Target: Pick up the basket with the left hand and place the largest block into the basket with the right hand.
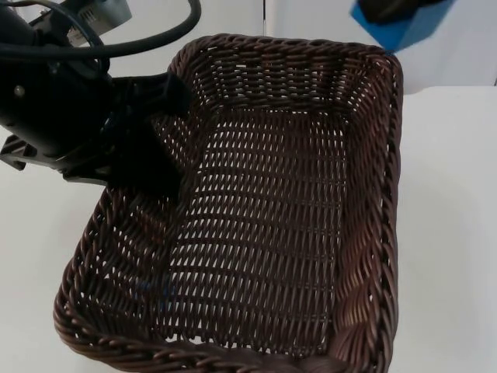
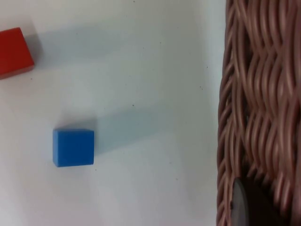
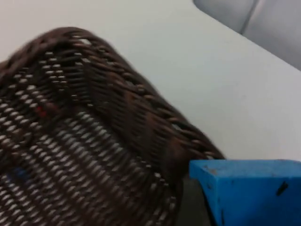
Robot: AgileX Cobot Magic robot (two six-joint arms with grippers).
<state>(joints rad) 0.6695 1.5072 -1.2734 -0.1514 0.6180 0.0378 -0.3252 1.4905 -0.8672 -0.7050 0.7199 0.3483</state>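
My left gripper [image 1: 172,132] is shut on the left rim of the dark brown wicker basket [image 1: 388,194], which hangs lifted above the table and close under the top camera. In the left wrist view the basket's woven wall [image 2: 256,94] runs beside a black fingertip [image 2: 244,207]. Past the basket's far right corner, my right gripper [image 1: 392,9] is shut on a large blue block [image 1: 400,31]. The right wrist view has that block [image 3: 249,190] just outside the basket's rim [image 3: 155,113]. The basket holds nothing.
On the white table under the basket lie a small blue cube [image 2: 73,148] and a red block [image 2: 15,52]. Both glimmer through the weave, blue [image 3: 19,172] and red [image 3: 42,111]. The grey partition wall [image 3: 254,19] stands behind.
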